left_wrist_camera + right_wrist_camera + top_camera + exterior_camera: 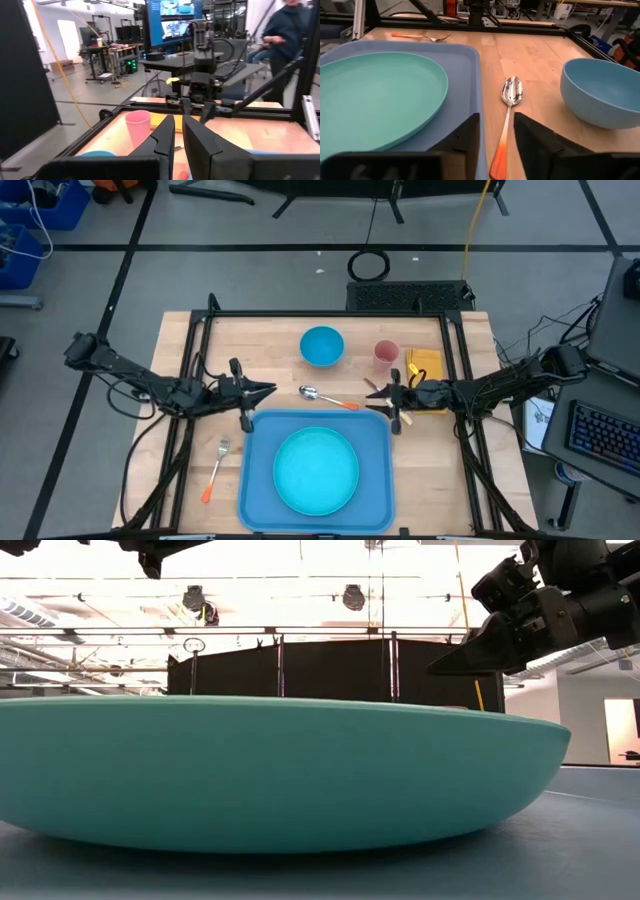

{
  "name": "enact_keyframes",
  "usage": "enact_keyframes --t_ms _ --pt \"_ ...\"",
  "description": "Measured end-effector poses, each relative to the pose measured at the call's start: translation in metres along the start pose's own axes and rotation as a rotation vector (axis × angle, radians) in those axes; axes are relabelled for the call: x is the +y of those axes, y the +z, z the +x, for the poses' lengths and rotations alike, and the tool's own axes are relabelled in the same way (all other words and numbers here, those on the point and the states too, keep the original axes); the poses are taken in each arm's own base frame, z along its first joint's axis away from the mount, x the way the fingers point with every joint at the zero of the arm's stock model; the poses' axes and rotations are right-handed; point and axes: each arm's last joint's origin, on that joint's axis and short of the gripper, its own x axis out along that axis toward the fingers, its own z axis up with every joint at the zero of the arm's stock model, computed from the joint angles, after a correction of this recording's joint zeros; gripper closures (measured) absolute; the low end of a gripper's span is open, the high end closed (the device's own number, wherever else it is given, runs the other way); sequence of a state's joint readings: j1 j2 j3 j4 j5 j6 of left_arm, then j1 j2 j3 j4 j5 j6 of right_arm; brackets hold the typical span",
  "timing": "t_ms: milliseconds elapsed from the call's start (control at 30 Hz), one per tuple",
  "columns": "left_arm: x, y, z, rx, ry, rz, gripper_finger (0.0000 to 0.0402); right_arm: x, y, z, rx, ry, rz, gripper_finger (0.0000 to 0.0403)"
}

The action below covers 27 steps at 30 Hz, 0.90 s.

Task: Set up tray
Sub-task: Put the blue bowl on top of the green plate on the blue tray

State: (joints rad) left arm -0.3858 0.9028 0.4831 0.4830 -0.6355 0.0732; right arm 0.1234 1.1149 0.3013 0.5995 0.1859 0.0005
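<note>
The blue tray point(380, 480) lies at the table's near middle, and the round turquoise plate point(316, 471) rests flat on it and fills the low view point(260, 775). A spoon point(328, 398) with an orange handle lies on the wood just beyond the tray's far rim point(510, 100). My right gripper point(370, 395) hovers open over the spoon's handle end point(499, 160), and the low view point(450, 662) shows it raised. My left gripper point(270, 391) hangs shut above the tray's far left corner, pointing right point(178, 131).
A blue bowl point(322, 346), a pink cup point(386, 355) and a yellow napkin point(425, 365) sit on the far half of the table. A fork point(215, 470) with an orange handle lies left of the tray. A black frame rims the table, and a person point(285, 30) stands beyond it.
</note>
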Motion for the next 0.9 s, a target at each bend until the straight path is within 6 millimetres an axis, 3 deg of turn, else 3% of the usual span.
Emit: enact_keyframes --t_ms 267,533,900 --pt "0.005 0.0 0.003 0.0 0.018 -0.009 0.036 -0.003 -0.001 0.0 0.007 -0.036 -0.031 0.0222" --pt "0.006 -0.001 0.004 0.005 0.026 -0.016 0.036 -0.016 0.0 0.002 0.021 -0.091 -0.04 0.0218" --pt "0.006 -0.001 0.004 0.008 0.026 -0.011 0.036 -0.02 0.045 0.014 0.021 -0.062 -0.196 0.0222"
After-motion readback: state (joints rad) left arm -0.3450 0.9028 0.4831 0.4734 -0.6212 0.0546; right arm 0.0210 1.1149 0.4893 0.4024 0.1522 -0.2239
